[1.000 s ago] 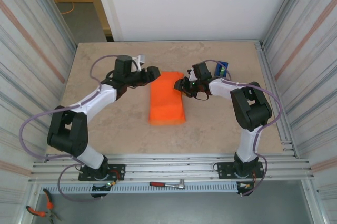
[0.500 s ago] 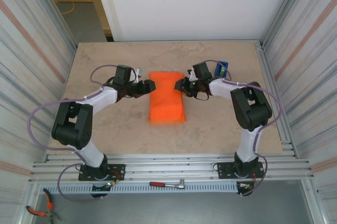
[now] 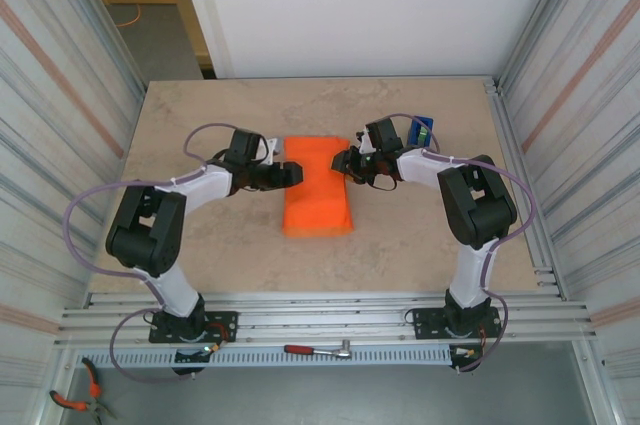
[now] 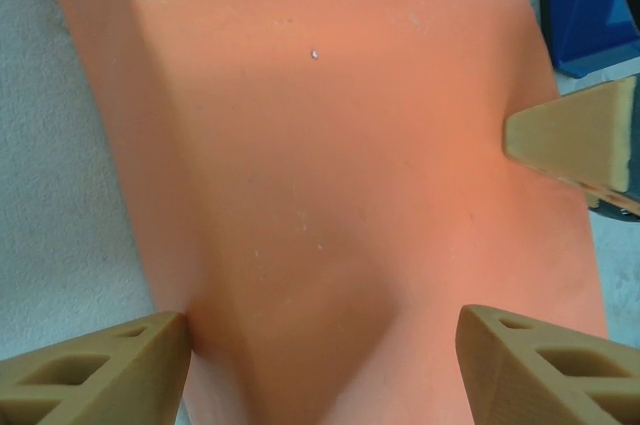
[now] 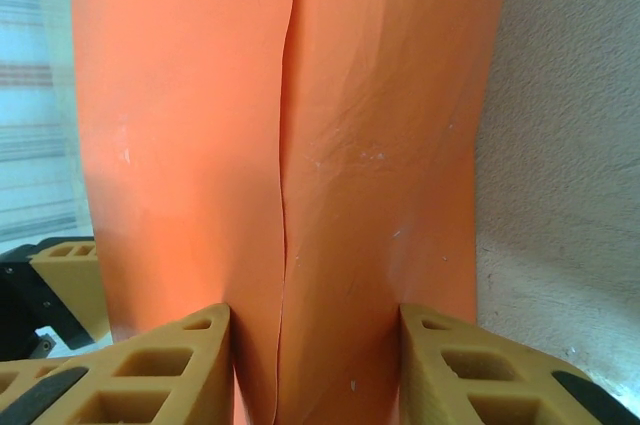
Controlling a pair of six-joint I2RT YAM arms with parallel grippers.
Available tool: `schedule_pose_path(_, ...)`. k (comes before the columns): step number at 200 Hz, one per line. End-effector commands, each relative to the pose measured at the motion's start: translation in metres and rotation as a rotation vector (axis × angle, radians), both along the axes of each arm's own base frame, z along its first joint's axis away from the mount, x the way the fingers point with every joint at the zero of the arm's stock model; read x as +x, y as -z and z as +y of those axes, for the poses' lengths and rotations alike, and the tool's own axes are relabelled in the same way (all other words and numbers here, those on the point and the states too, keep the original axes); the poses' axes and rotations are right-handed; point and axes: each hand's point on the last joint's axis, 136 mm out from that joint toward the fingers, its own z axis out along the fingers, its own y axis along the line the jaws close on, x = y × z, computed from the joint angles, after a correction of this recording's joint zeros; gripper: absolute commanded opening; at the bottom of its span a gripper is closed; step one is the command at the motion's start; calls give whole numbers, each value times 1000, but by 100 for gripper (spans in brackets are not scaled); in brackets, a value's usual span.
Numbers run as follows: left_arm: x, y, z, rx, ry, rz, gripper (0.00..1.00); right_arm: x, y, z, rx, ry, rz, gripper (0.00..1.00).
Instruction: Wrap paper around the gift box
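The orange paper (image 3: 318, 187) lies folded into a long bundle in the middle of the table. The gift box is hidden inside it. A seam (image 5: 285, 195) runs along the top where one flap overlaps the other. My left gripper (image 3: 295, 173) is at the bundle's left edge, open, its jaws wide apart over a bulge in the paper (image 4: 330, 195). My right gripper (image 3: 343, 162) is at the bundle's right edge, its fingers (image 5: 470, 365) pressed against both sides of the folded paper. In the left wrist view, one right finger (image 4: 575, 140) shows across the paper.
A blue tape dispenser (image 3: 423, 131) stands behind the right gripper, close to the paper's far right corner (image 4: 590, 5). Corrugated walls close in both table sides. A wrench (image 3: 318, 349) lies on the front rail.
My left gripper has slid down the paper's left edge towards the near side and opened wider. The paper's far left corner has come into view. My right gripper has closed a little on the paper.
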Motion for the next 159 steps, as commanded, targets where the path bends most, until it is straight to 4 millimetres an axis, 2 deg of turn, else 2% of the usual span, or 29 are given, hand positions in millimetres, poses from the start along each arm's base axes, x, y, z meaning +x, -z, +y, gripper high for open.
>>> schedule_pose_path(1, -13, 23, -4, 62, 48, 40, 71, -18, 31, -6, -68, -5, 93, 38)
schedule_pose_path(61, -26, 51, 6, 233, 49, 82, 71, -17, 30, -5, -66, -7, 93, 38)
schedule_pose_path(83, -29, 57, 10, 254, 35, 107, 68, -12, 20, -4, -59, -13, 81, 40)
schedule_pose_path(98, -32, 61, 13, 269, 28, 120, 67, -4, 5, -6, -48, -12, 60, 46)
schedule_pose_path(121, -34, 64, 16, 281, 26, 132, 65, 12, -29, -17, -24, 11, 7, 61)
schedule_pose_path(159, -35, 67, 18, 295, 25, 140, 64, 26, -79, -56, 6, 82, -74, 68)
